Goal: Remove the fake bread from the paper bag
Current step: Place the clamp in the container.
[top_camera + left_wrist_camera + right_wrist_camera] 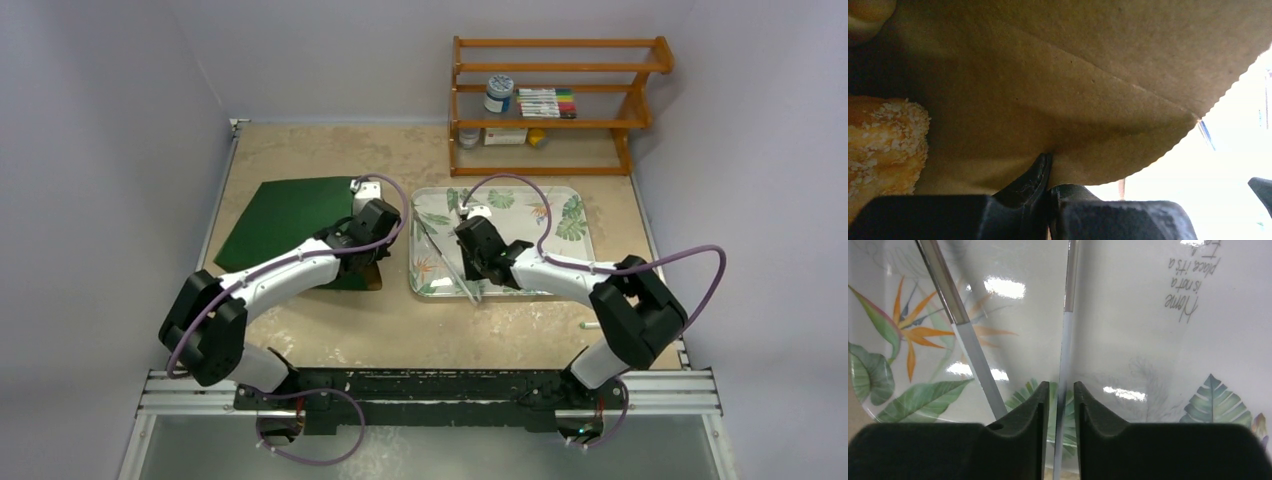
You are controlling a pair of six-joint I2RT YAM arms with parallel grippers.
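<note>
Gripping bag (1098,75): left gripper (1050,175) pinches its lip; slipping paper would drop over bread (888,140) inside, at left.
Tongs (1070,280): right gripper (1061,390) is open around one arm above tray (1158,365); no hold on it.

Here we go: the paper bag (290,215) lies flat on the left half of the table (450,330), with the tray (570,205) just to its right, the two apart. Behind the tray, at the far right, stands the rack (560,68), a jar (498,95) and markers (547,103) side by side on one shelf. The left gripper (362,262) is at the bag's near right corner, in the mouth; inside, a piece of the fake bread (883,145) lies to its left. The right gripper (480,270) is over the tray's near left part, where two slim bars (975,365) lie, one running between its fingers (1035,415).
</note>
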